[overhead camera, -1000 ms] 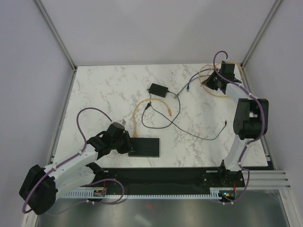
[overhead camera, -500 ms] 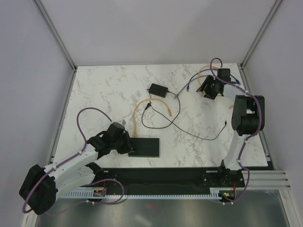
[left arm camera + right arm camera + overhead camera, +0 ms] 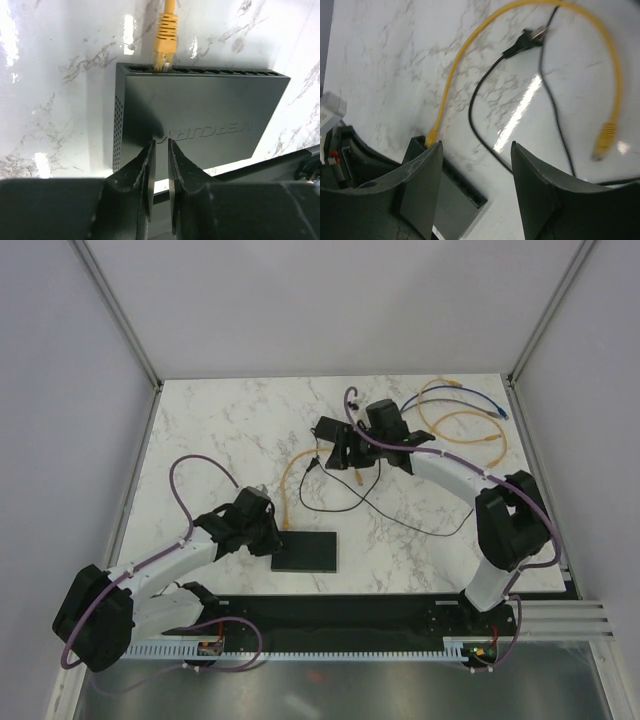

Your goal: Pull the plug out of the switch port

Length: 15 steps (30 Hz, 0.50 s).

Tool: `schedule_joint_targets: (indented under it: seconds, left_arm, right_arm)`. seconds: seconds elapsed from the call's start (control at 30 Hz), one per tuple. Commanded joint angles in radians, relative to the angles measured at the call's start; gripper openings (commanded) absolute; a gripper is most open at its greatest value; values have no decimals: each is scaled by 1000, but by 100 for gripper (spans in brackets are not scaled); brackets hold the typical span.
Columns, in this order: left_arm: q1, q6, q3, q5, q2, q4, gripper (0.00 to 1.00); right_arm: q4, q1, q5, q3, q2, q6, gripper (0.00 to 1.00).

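Left hand [image 3: 264,531]: low over the white marble tabletop [image 3: 220,440], at the left short edge of the switch [image 3: 306,551]. In the wrist view its fingers [image 3: 144,175] are drawn almost together above the switch lid, with only a thin slit between them and nothing clamped.

Switch: lies flat near the tabletop's front edge, left of centre, with its socket row on the far long edge.

Plug [image 3: 165,35]: yellow, seated in the second socket from the left end of the row as the left wrist view shows it. Its yellow patch cable [image 3: 288,480] arcs away toward mid-table, and the free end [image 3: 605,137] lies loose on the marble.

Right hand [image 3: 345,455]: reached across to mid-table, fingers wide apart and gripping nothing, above the cable arc. It sits just beside the small black power adapter [image 3: 330,428]. A thin black lead [image 3: 400,512] trails right from there.

Far right corner: a loose tangle of orange and blue cables [image 3: 460,415].
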Motion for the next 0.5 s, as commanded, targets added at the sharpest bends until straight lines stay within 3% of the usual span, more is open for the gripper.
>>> schedule_joint_targets:
  seconds: [0.0,0.2,0.47]
  left_arm:
    - [8,5,11,-50,16,-15,23]
    - [11,-44,-33,-61,19,-16,23]
    - [11,-62,-60,-55,14,-16,23]
  right_arm:
    - [91,90,-122,-44,47,2,64]
    - [201,230,-217,-36,180,80,56]
    - [341,284,-240,-39,317,163,41]
